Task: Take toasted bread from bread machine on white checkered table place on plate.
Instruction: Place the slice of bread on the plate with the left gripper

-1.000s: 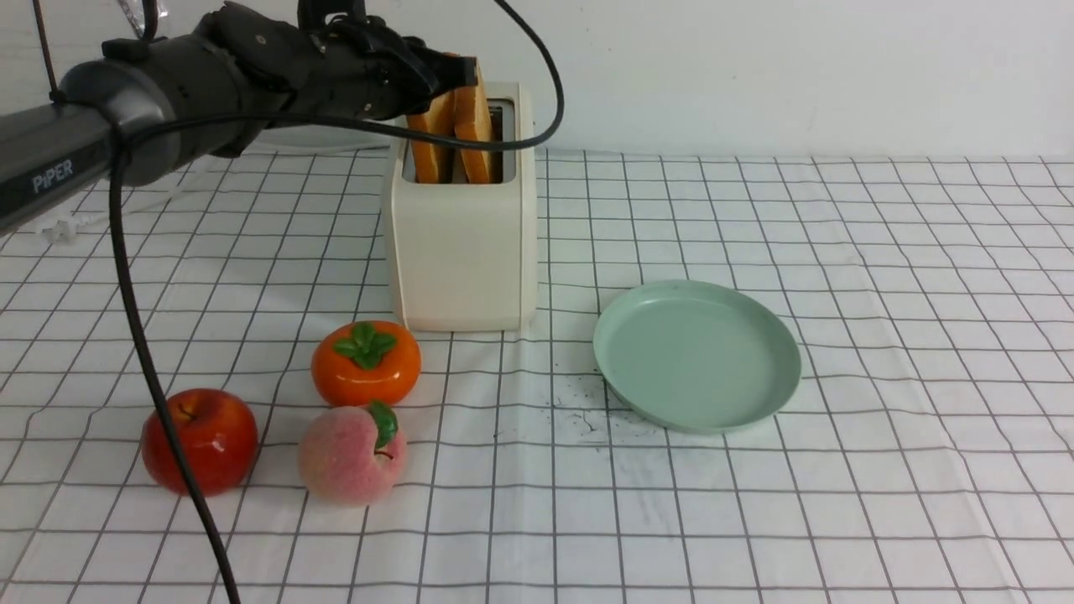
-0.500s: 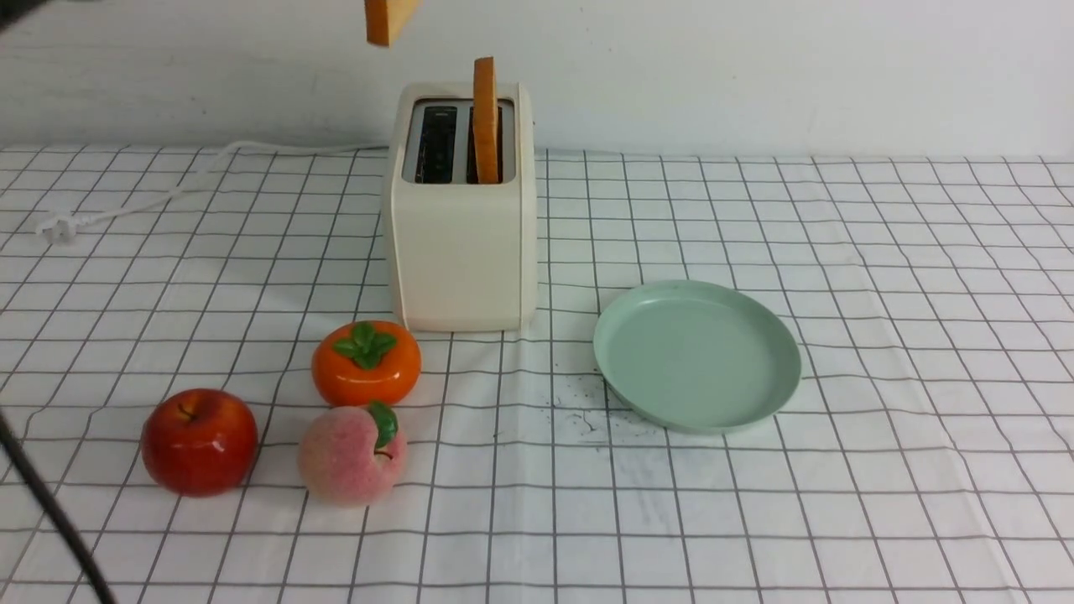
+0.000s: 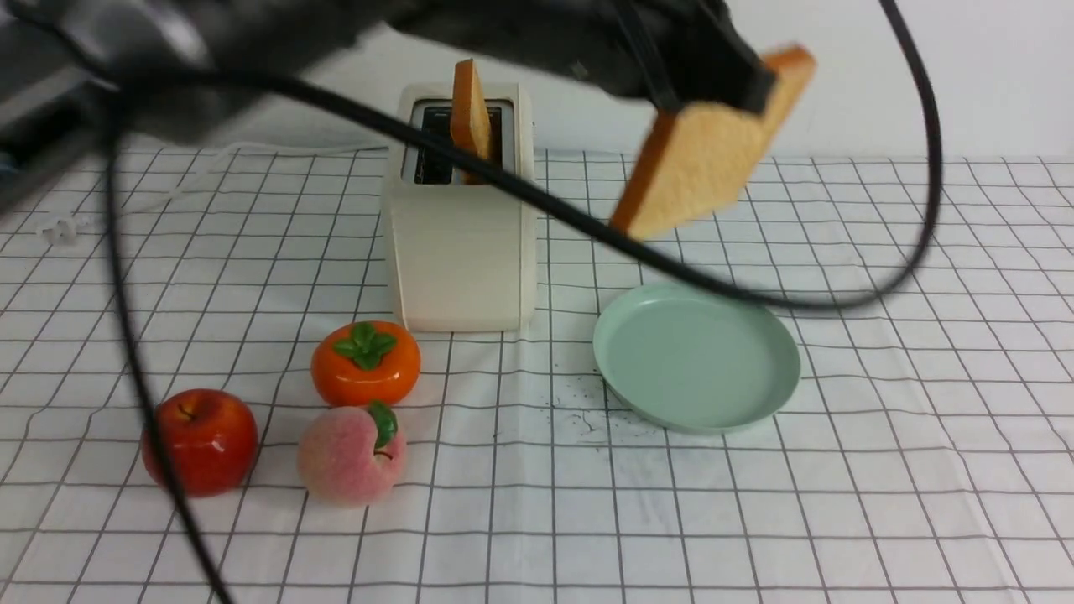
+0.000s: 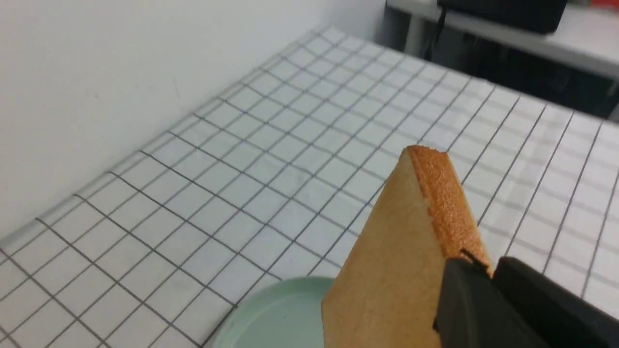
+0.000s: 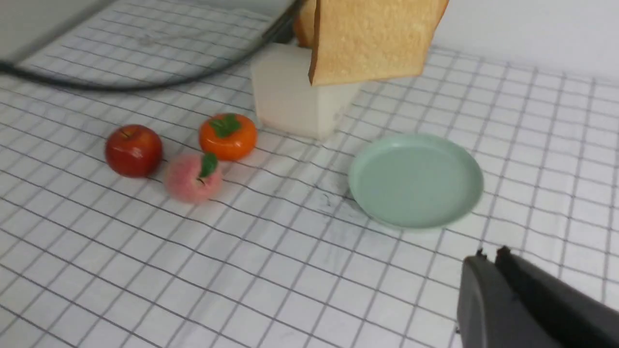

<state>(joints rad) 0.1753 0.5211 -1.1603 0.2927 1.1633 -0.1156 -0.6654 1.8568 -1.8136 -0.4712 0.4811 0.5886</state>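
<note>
Nearest, the right hand (image 5: pixel 489 256) hangs high over the counter (image 3: pixel 923 436), its jaws together and holding nothing. The apple (image 3: pixel 200 440), peach (image 3: pixel 352 453) and persimmon (image 3: pixel 366 362) lie on the left, well apart from the plate (image 3: pixel 696 356). One second ago the left hand (image 3: pixel 749 84) was pinching a slice in the toaster (image 3: pixel 461 252). Now it grips that slice (image 3: pixel 701 172) by a corner, tilted, in the air about over the plate's far side. I judge only the lowering remains. The second slice (image 3: pixel 470 105) leans in the toaster. The plate is bare, with open counter around it; only the sagging cable (image 3: pixel 537 201) passes near the toaster.
</note>
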